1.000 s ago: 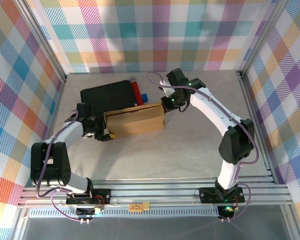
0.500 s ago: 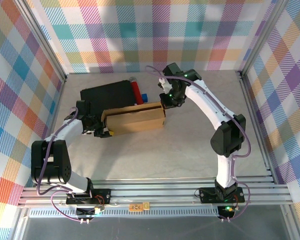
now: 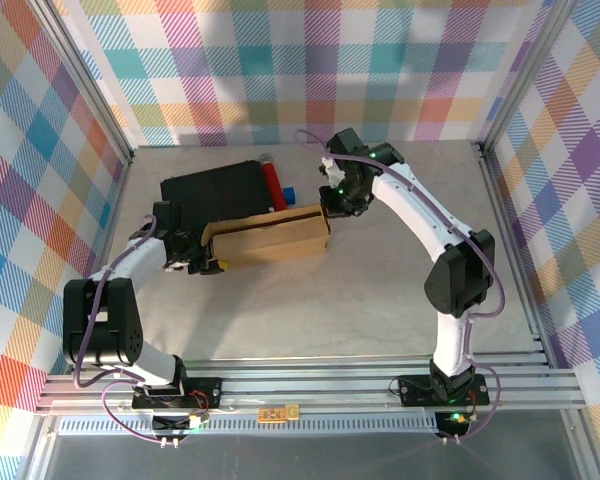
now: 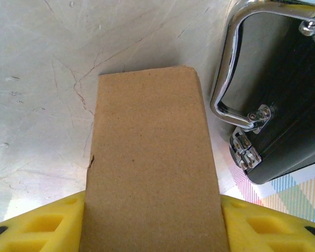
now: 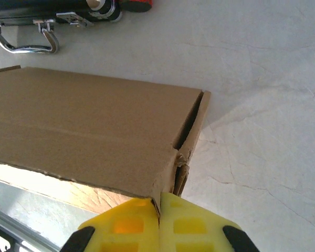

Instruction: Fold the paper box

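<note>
The brown paper box (image 3: 267, 237) stands on the table as a tall, narrow shape with a gap along its top, just in front of the black case. My left gripper (image 3: 204, 258) is at its left end. In the left wrist view the box end (image 4: 149, 147) fills the gap, and both yellow fingers (image 4: 37, 226) press against its sides. My right gripper (image 3: 331, 208) is at the box's far right corner. In the right wrist view this gripper (image 5: 159, 202) is shut on a thin, slightly torn cardboard wall at the corner of the box (image 5: 89, 121).
A black flat case (image 3: 215, 188) with a chrome handle (image 4: 226, 79) lies right behind the box. A red cylinder (image 3: 273, 183) and a small blue piece (image 3: 289, 194) sit at the case's right end. Checked walls enclose the table, which is bare in front.
My left fingers have closed in on the box's left end. The right arm's elbow has swung inward, and the box has stayed in about the same place.
</note>
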`<state>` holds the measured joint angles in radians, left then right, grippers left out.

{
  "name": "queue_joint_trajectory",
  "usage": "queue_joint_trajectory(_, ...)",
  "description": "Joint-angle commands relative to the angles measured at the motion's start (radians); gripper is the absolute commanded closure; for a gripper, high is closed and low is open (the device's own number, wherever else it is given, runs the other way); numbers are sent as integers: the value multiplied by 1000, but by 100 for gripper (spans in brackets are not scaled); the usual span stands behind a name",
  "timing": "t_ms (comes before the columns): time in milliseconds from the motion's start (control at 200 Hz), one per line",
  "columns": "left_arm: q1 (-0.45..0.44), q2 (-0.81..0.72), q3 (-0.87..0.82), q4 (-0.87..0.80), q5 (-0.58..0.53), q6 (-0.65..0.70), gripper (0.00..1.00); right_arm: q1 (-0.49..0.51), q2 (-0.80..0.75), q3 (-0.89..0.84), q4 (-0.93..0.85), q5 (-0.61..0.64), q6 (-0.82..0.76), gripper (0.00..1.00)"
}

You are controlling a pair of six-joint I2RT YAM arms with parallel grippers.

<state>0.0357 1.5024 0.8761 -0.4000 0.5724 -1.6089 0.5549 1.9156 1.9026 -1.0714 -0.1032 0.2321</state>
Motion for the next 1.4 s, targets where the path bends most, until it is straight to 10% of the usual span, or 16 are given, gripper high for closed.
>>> queue_joint_trajectory(0,8,17,27,41,48,-31,59,13,21,-61,53,-3,16,100)
queue_joint_trajectory(385,57,45,121,-11,98,50,25,16,85,-46,69,84,-37,100)
queue_joint_trajectory(800,120,-56,166,-309,5,348,22,16,134,26,68,99,-38,100)
queue_joint_trajectory(1095,121,-162,347,-542,-248,568,29,26,173,73,47,110,-31,100)
queue_joint_trajectory(1275,86,-221,495,-662,-425,866,62,28,201,117,24,113,-38,100)
queue_joint_trajectory(1395,27,-258,490,-627,-420,1026,63,28,208,131,21,118,-45,100)
